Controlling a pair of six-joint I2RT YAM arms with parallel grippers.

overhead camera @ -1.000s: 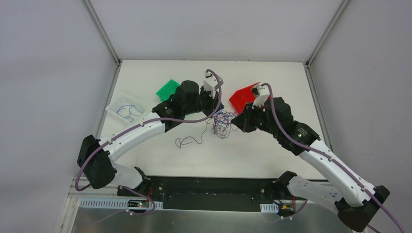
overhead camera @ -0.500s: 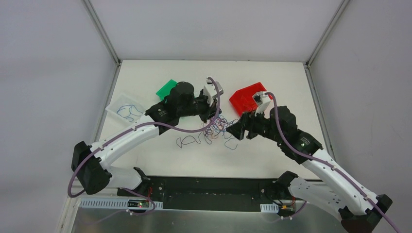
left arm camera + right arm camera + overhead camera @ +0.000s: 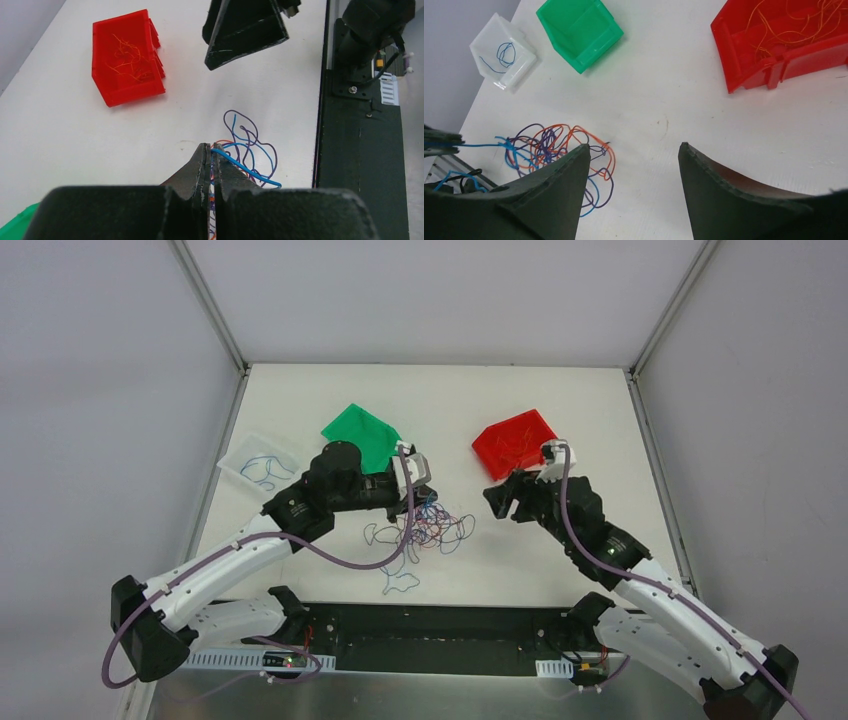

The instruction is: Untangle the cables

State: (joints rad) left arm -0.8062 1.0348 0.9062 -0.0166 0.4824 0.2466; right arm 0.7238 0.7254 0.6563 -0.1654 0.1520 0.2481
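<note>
Top view: cables (image 3: 428, 530) lie as a loose tangle of blue, red/orange and purple strands on the white desk (image 3: 600, 410), a bit toward 6 o'clock from desk centre. 1 blue strand (image 3: 400, 580) trails out of the tangle at 7 o'clock. A thin dark loop sits at the tangle's 9 o'clock side.

Left hand (image 3: 427, 504) is at the tangle's 12 o'clock edge, fingers pressed together and pinching a few strands. The left wrist view shows a blue strand and multicoloured ones caught between the fingertips, the rest hanging down to the desk.

Right hand (image 3: 499, 502) is at 3 o'clock of the tangle and apart from it, fingers spread, nothing between them.

Red bin (image 3: 492, 455) is at 1 o'clock of the tangle, with orange strands (image 3: 784, 30) inside. Green bin (image 3: 345, 425) is at 11 o'clock. Clear tray (image 3: 232, 462) is at 10 o'clock near the desk's left edge, with 1 blue wire (image 3: 264, 469) in it.
</note>
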